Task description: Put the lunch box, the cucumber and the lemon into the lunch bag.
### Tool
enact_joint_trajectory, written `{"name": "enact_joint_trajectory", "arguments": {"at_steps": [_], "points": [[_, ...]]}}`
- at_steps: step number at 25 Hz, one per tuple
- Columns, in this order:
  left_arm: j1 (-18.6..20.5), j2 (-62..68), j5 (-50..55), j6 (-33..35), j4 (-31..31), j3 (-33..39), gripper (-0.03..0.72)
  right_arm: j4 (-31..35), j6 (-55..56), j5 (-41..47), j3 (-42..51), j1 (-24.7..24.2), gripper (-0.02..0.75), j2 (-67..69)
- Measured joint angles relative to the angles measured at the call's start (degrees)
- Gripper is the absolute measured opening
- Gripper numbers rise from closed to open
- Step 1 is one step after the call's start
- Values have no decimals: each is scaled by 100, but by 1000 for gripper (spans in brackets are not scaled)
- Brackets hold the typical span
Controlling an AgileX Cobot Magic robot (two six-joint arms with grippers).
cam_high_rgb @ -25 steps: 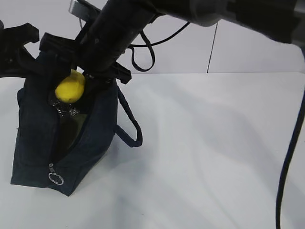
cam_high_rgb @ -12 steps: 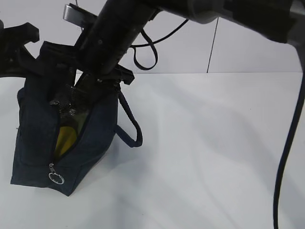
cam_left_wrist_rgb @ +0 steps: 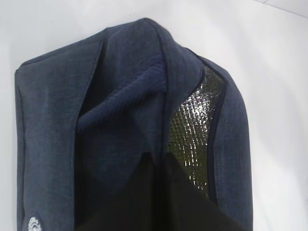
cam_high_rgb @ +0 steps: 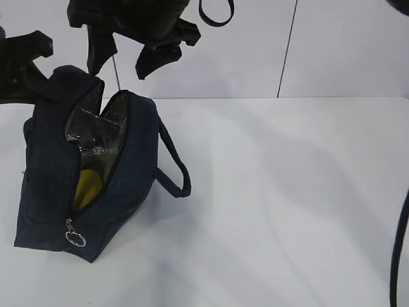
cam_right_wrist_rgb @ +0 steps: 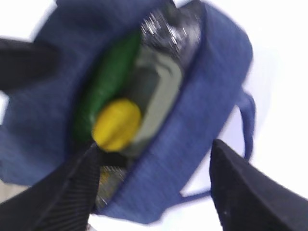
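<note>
Three items inside lunch bag (cam_right_wrist_rgb: 211, 86)

One bag, three things inside it.
One bag (cam_high_rgb: 57, 179) stands at the frame's left on one table (cam_high_rgb: 287, 204); the right wrist view shows inside it one lemon (cam_right_wrist_rgb: 116, 124), one cucumber (cam_right_wrist_rgb: 108, 82) and one lunch box (cam_right_wrist_rgb: 156, 96). One ring pull (cam_high_rgb: 75, 239) hangs lower left, and one handle (cam_high_rgb: 176, 166) shows.

The right wrist view is motion-blurred, softening the lemon (cam_right_wrist_rgb: 117, 124) and cucumber (cam_right_wrist_rgb: 107, 82). The lunch bag (cam_left_wrist_rgb: 120, 120) is cut off at the left wrist view's bottom edge.
</note>
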Motion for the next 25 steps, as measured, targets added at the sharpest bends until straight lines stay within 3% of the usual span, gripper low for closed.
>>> {"name": "enact_joint_trajectory", "arguments": {"at_steps": [22, 25], "points": [[0, 0, -13, 53, 0, 0, -6, -511, -665, -12, 3040, 0, 503, -1176], [0, 0, -36, 63, 0, 0, -6, -534, -793, -349, 3575, 0, 503, -1459]]}}
